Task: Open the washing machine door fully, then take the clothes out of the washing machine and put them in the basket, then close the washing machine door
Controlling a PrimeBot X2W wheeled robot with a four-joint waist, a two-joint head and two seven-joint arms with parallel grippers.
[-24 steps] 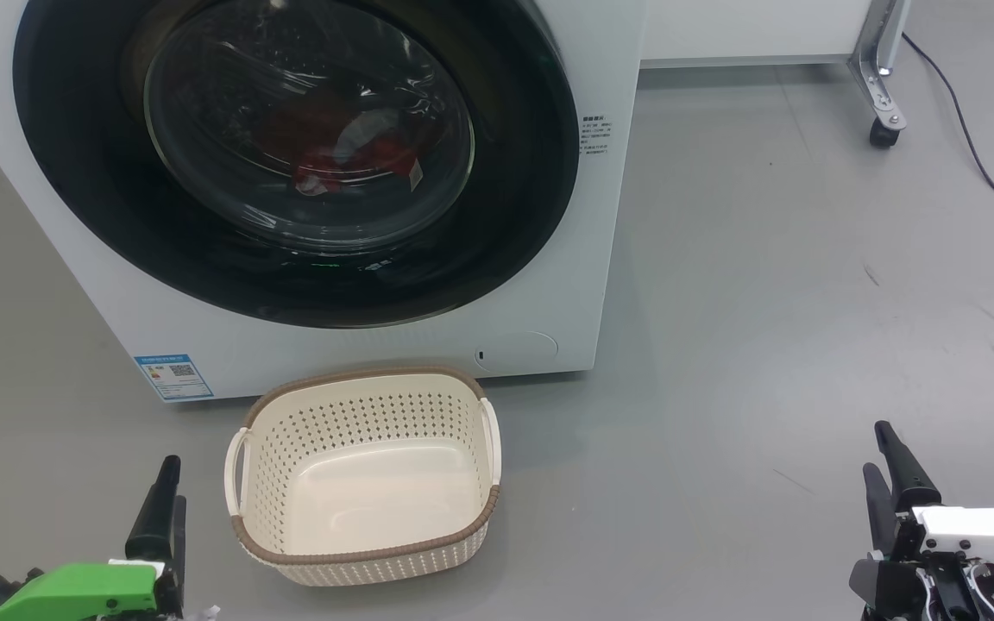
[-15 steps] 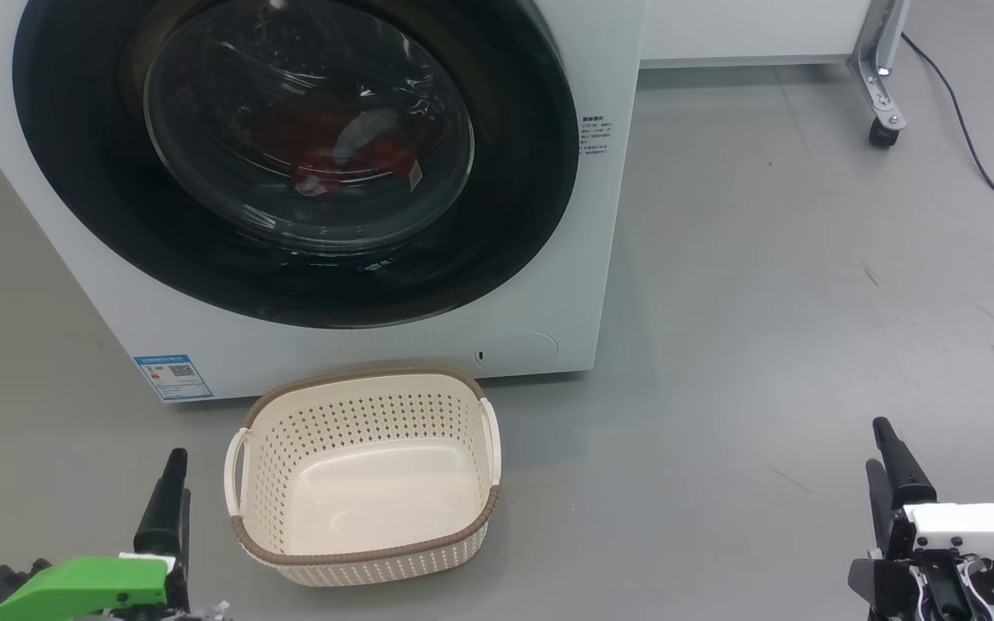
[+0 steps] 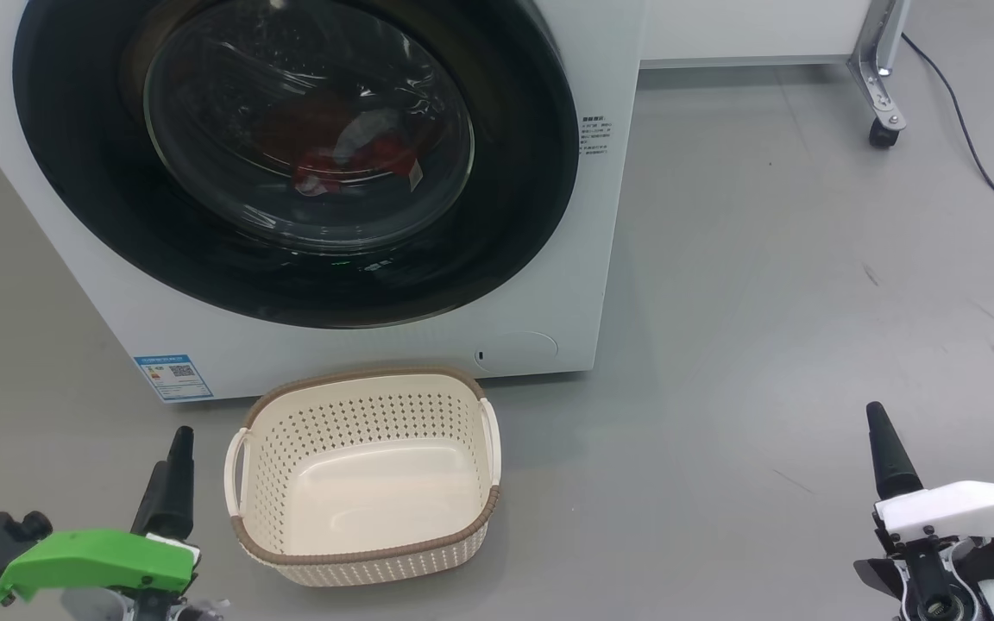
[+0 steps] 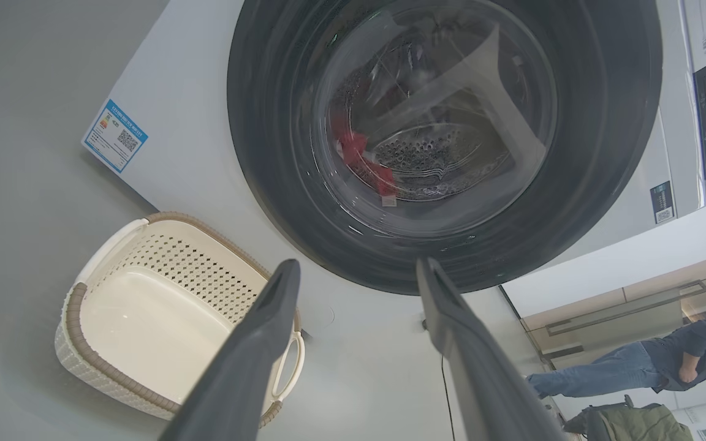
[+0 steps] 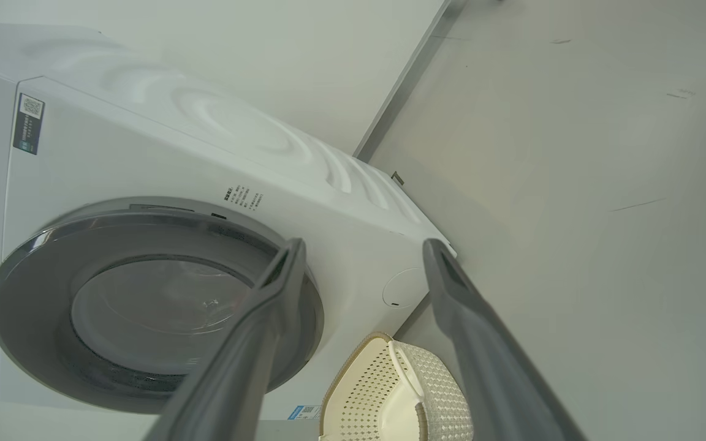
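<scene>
The washing machine is a white box at the upper left of the head view. The washing machine door lies shut against it, black rim around clear glass. The red clothes show through the glass, inside the drum. The basket stands empty on the floor just in front of the machine. My left gripper hovers left of the basket, and its wrist view shows the left gripper open and holding nothing, aimed at the door. My right gripper is far to the right. The right gripper is open and holds nothing.
A metal frame leg on a caster stands at the back right, with a black cable trailing over the grey floor. A person stands far off beyond a glass partition, with a bag nearby.
Both grippers have risen slightly, fingertips higher in the head view, and the left has drifted a little toward the basket. The door, clothes and basket have not moved.
</scene>
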